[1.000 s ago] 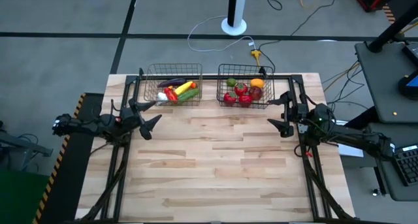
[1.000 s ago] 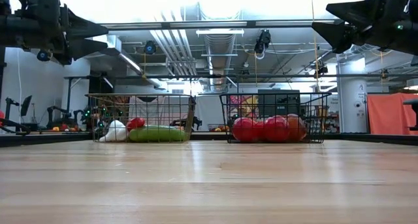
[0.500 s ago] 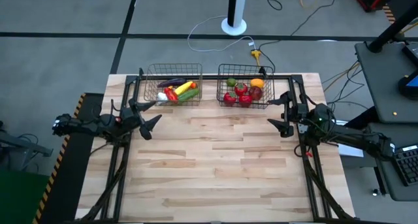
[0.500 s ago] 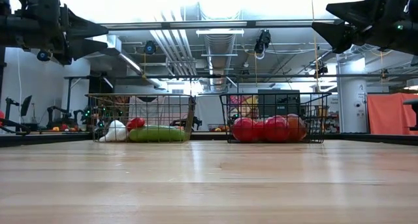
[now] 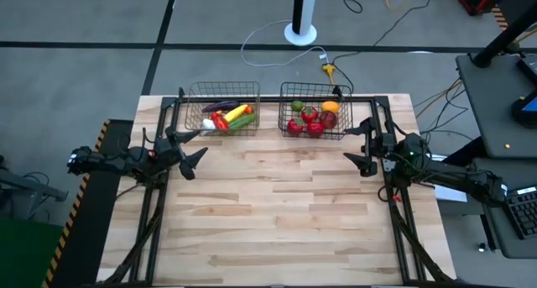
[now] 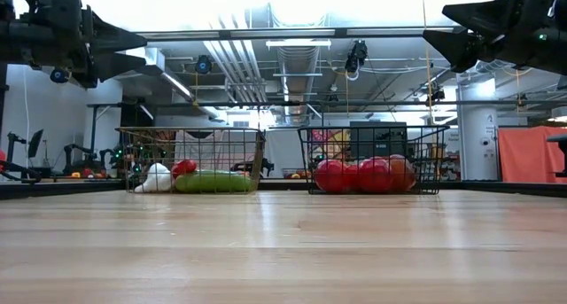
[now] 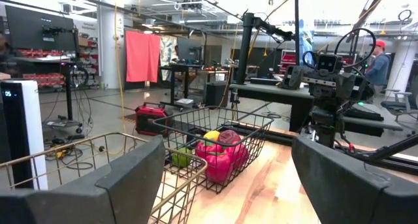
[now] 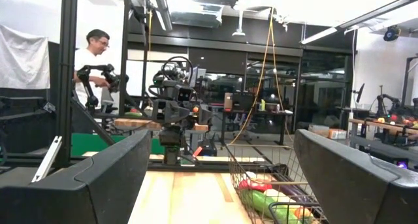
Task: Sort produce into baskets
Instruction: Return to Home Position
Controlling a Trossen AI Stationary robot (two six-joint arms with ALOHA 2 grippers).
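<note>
Two wire baskets stand side by side at the table's far edge. The copper basket [image 5: 222, 108] holds a cucumber, corn, an eggplant, a red piece and white garlic [image 6: 158, 178]. The darker basket [image 5: 315, 112] holds red tomatoes [image 6: 354, 175], an orange and a green piece. My left gripper [image 5: 198, 145] hovers open above the table's left side, level with the baskets' near side. My right gripper [image 5: 347, 144] hovers open above the right side. Each wrist view shows its own two fingers wide apart with nothing between them [image 7: 228, 185] [image 8: 215, 185].
Bare wooden tabletop [image 5: 277, 212] spreads from the baskets to the near edge. Black frame rails [image 5: 151, 229] run along the left and right sides. A person [image 8: 95, 54] stands in the room beyond the left arm. Cables and a white post base [image 5: 300, 32] lie on the floor behind the table.
</note>
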